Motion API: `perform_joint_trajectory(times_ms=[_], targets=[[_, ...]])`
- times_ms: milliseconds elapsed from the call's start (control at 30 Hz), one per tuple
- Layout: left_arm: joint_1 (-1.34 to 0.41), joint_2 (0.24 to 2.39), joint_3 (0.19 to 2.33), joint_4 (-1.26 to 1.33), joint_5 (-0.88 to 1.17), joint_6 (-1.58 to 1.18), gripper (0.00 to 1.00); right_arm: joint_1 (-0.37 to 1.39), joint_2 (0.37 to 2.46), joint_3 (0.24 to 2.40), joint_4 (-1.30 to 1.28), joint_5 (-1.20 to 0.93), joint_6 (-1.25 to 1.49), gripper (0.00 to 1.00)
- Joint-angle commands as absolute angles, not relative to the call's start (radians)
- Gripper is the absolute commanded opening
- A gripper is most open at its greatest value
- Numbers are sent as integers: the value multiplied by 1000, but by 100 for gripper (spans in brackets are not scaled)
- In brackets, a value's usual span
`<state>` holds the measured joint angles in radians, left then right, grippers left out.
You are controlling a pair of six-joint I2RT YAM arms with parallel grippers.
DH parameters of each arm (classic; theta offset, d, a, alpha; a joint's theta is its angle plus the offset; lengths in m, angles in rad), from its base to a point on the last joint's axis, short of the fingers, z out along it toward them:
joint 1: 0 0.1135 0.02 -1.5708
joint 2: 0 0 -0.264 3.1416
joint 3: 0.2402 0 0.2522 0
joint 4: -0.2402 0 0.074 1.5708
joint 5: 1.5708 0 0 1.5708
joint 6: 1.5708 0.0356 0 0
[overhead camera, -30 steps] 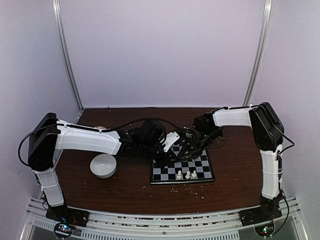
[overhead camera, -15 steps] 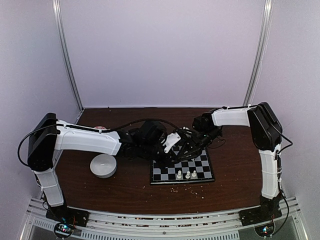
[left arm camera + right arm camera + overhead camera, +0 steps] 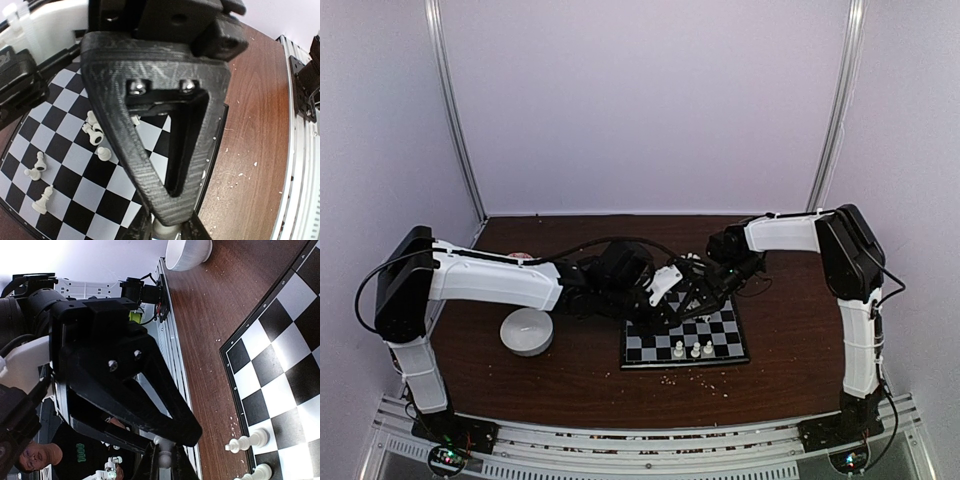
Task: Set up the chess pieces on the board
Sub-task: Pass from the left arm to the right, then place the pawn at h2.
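Right gripper [image 3: 164, 465] stayed near left gripper [image 3: 165, 227], now clamped on a chess piece [image 3: 160, 443]; left's grip unclear; only three pieces [image 3: 695, 349] stand on the board [image 3: 730, 340].

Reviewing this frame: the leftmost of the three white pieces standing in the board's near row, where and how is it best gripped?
Probably by its slim upper part, coming straight down from above. The leftmost piece stands upright on the board, and its neighbour stands just to its right, so fingers closing on its near and far sides should avoid bumping that one.
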<state>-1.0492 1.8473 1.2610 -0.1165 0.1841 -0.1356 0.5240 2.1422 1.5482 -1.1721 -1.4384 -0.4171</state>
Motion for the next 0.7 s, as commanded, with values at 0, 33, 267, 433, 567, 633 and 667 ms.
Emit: perform_joint_trajectory(times_ms=[0,33,267,433,567,633,667], targets=[[-1054,1830,1280,-73,175,-121,25,535,2141,1598,-1246,-1486,-502,7],[-1054,1824,1276,-76,167,-120,28,534,2139,1608,-1266,-1478,-525,7],[-1052,1730,1184,-94,102,-112,39,515,2107,1634,-1302,-1413,-582,7],[-1035,1643,1094,-96,60,-126,39,509,2060,1608,-1199,-1331,-475,7],[-1002,1599,1036,-70,28,-159,39,509,1968,1543,-977,-1203,-276,7],[-979,1583,1011,-47,18,-183,39,509,1922,1525,-938,-1116,-244,7],[-968,1576,998,-33,14,-193,39,509,1905,1519,-935,-1072,-243,7]])
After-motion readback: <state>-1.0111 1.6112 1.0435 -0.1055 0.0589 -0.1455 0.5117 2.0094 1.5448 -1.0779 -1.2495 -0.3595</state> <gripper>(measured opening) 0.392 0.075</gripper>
